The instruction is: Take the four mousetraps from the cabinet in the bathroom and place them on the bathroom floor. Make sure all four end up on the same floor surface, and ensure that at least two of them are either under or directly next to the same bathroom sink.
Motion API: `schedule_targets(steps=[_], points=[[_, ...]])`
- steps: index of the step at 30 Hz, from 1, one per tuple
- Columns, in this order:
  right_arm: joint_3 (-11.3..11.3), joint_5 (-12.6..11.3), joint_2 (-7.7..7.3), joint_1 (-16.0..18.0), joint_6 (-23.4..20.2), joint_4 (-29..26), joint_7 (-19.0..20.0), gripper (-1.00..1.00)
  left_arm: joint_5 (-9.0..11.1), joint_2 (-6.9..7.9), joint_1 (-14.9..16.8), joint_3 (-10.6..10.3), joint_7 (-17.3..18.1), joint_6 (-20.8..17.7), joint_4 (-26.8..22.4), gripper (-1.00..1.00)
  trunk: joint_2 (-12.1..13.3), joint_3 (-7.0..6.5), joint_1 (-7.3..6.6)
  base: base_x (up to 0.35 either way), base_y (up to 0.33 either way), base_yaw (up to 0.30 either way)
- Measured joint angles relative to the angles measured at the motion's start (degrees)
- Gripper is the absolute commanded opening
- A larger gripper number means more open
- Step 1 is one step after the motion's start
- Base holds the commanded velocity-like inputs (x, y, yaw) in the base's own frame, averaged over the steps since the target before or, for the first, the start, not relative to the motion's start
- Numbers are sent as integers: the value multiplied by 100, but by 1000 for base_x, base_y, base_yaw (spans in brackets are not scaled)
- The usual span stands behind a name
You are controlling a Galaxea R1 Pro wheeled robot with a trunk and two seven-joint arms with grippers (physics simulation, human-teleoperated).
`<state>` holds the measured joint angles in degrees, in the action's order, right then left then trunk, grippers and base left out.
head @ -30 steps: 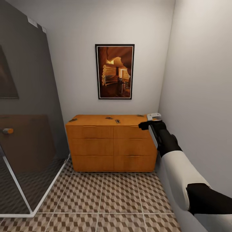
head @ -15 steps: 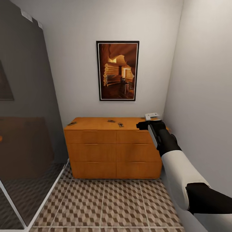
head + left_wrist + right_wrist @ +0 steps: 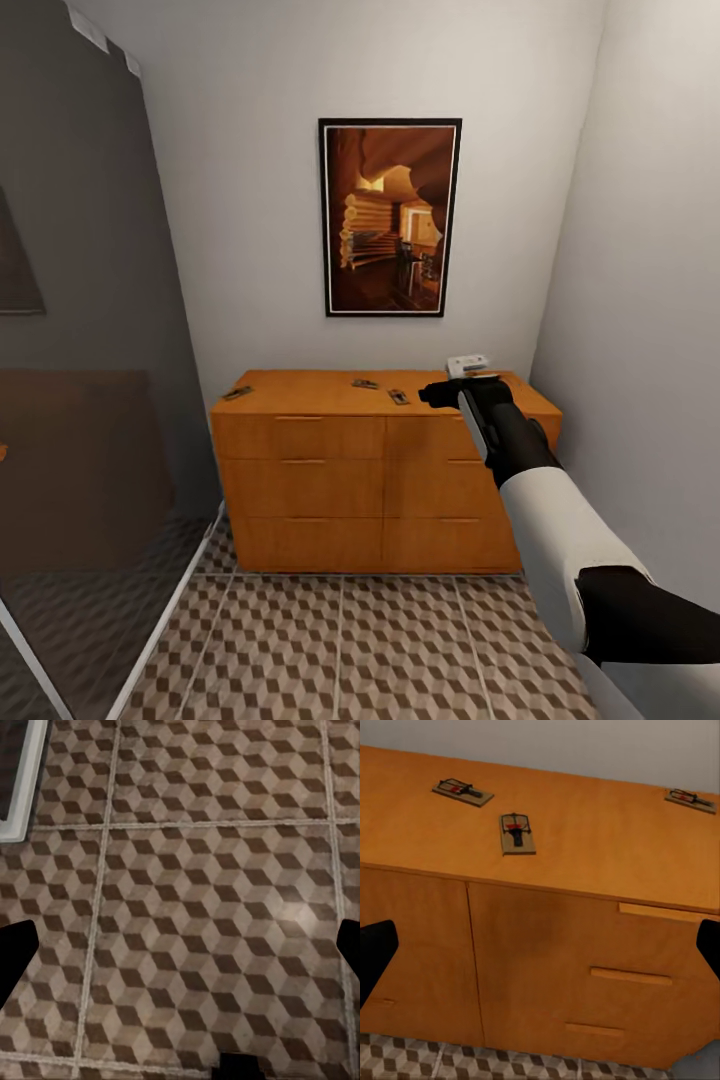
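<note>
My right gripper [image 3: 437, 392] is raised in front of the cabinet [image 3: 380, 470], at the height of its top and near its right end. In my right wrist view the two dark fingertips [image 3: 375, 956] stand at the far edges of the picture, so the jaws are wide apart and hold nothing. Beyond this gripper, on the flat orange-brown top, I see three mousetraps. One mousetrap [image 3: 517, 833] lies closest to the front edge, just ahead of the gripper and a little to its left; a second mousetrap [image 3: 463, 792] lies near it, further back and further left; a third mousetrap [image 3: 690, 799] lies well apart from them, toward the back on the right. In the head view one more trap [image 3: 237, 393] lies at the far left end of the top, well away from my gripper. My left gripper [image 3: 180, 952] points down at the bathroom floor [image 3: 195, 907] with the cube pattern; its fingertips [image 3: 15, 952] are also at the two edges of the view, so it is wide open and empty, and I cannot tell how high it is above the tiles.
</note>
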<state>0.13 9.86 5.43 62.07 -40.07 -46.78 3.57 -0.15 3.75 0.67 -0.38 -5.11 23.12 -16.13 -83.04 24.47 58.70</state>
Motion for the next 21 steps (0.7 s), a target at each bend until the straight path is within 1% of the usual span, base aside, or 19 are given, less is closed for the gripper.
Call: schedule_targets(steps=[2, 6, 9, 15, 21], points=[[-1, 2, 0, -1, 39, 54, 0, 100, 0, 1, 0, 0, 0, 0, 0, 100, 0, 0, 0, 247, 212, 0], [-3, 11, -11, 2, 249, 302, -4, 100, 0, 0, 0, 0, 0, 0, 7, 100, 0, 0, 0, 249, 210, 0], [-10, 17, -47, -1, 558, 672, -7, 100, 0, -2, 0, -2, 0, 0, 8, 100, 0, 0, 0, 251, 207, 0], [-12, 17, -66, 3, 712, 815, -3, 100, 0, -4, 0, -7, 1, 0, 9, 100, 0, 0, 0, 248, 171, 0], [-11, 18, -72, 2, 738, 837, 0, 100, 0, -2, 0, -8, 2, 0, 10, 100, 0, 0, 1, 182, 41, 0]])
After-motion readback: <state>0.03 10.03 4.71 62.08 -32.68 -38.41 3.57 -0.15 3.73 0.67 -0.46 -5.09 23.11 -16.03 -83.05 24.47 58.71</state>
